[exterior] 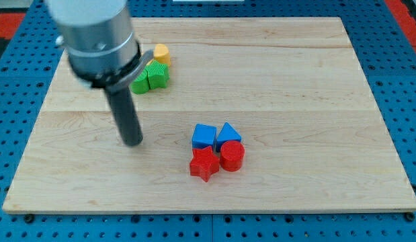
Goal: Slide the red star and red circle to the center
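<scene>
The red star [203,163] lies on the wooden board a little below the board's middle. The red circle [232,155] touches it on the right. A blue cube [204,136] sits right above the star, and a blue triangle [228,133] right above the circle. My tip [133,142] rests on the board well to the left of this cluster, apart from every block.
A green block [157,74], a second green block [140,83] and a yellow block [160,53] are bunched at the upper left, partly behind the arm's grey body [97,40]. The wooden board [295,81] lies on a blue perforated table.
</scene>
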Robot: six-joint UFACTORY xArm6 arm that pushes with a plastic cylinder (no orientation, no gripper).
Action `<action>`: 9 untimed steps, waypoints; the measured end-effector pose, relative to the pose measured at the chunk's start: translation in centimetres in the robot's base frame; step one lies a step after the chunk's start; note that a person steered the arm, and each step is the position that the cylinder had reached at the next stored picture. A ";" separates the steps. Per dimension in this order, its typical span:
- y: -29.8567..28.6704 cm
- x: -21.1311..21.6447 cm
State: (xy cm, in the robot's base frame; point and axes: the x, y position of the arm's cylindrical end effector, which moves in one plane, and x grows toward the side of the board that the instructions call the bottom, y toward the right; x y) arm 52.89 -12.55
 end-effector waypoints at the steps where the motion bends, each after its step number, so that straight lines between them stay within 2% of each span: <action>1: 6.5 2.4; 2: 14.5 2.8; 3: 17.9 2.8; 4: 15.8 4.5; 5: 17.8 6.1; 6: 22.6 6.3; 9: 22.1 2.8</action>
State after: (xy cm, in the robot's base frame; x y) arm 55.67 9.55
